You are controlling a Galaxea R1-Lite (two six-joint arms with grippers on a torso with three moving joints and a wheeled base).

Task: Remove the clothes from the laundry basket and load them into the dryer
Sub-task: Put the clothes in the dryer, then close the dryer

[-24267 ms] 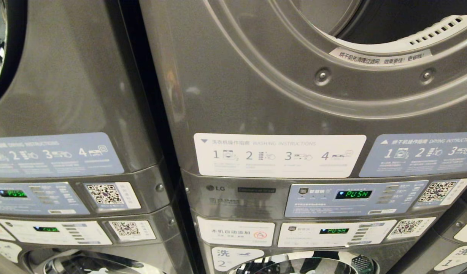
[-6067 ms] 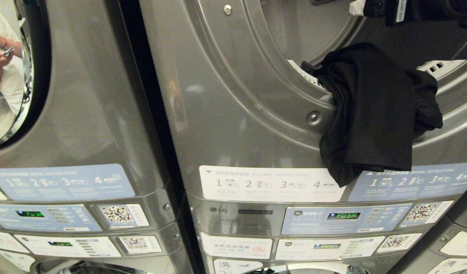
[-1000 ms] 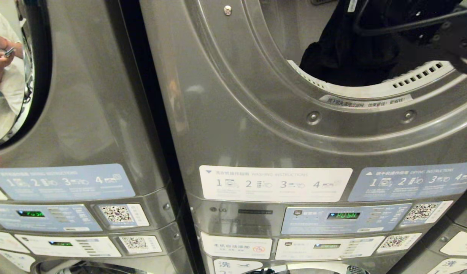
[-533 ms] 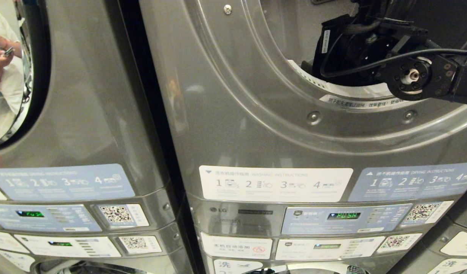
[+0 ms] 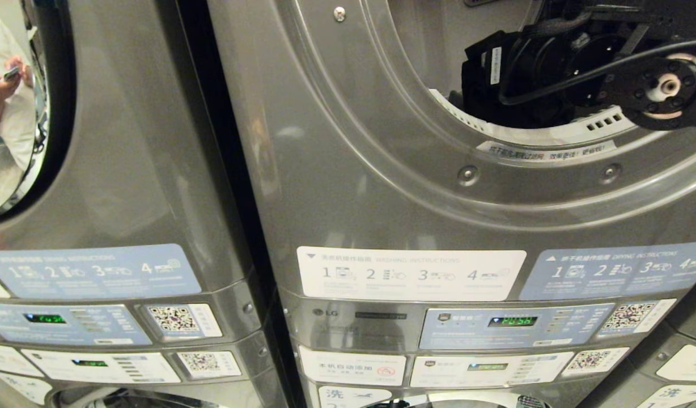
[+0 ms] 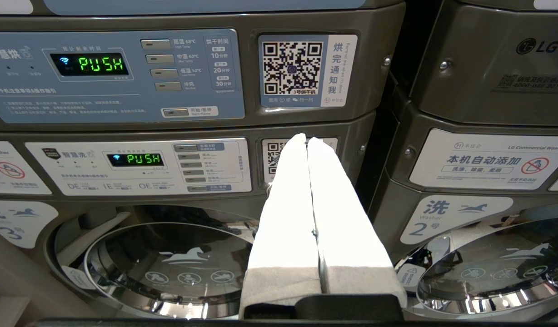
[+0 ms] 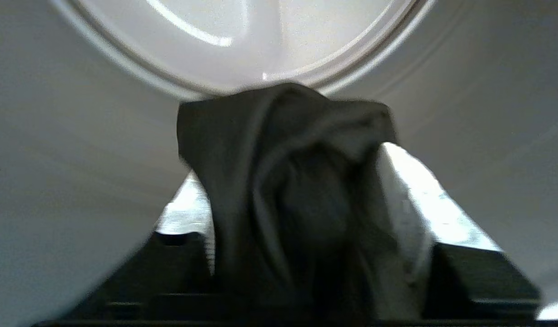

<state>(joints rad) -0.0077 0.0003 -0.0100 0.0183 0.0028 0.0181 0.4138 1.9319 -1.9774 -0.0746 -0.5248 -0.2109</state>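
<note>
The grey dryer's round opening (image 5: 529,139) fills the upper right of the head view, and my right arm (image 5: 660,90) reaches through it into the drum. Inside the pale drum, my right gripper (image 7: 290,172) is open, its white fingers (image 7: 424,204) spread wide. A dark garment (image 7: 279,150) lies loosely bunched between them, in front of the drum's back wall. My left gripper (image 6: 307,138) stays parked and shut, with nothing in it, in front of the lower washer's control panel. The laundry basket is out of view.
Control panels with green PUSH displays (image 5: 512,321) run below the dryer opening. Chrome washer doors (image 6: 170,268) sit at the bottom of the stacks. A second stack stands to the left; its door glass reflects a person holding a phone (image 5: 5,90).
My right arm has drawn back a little in the drum and lifted slightly. Its jaws have gone from shut to wide open around the dark garment. The left arm has not moved.
</note>
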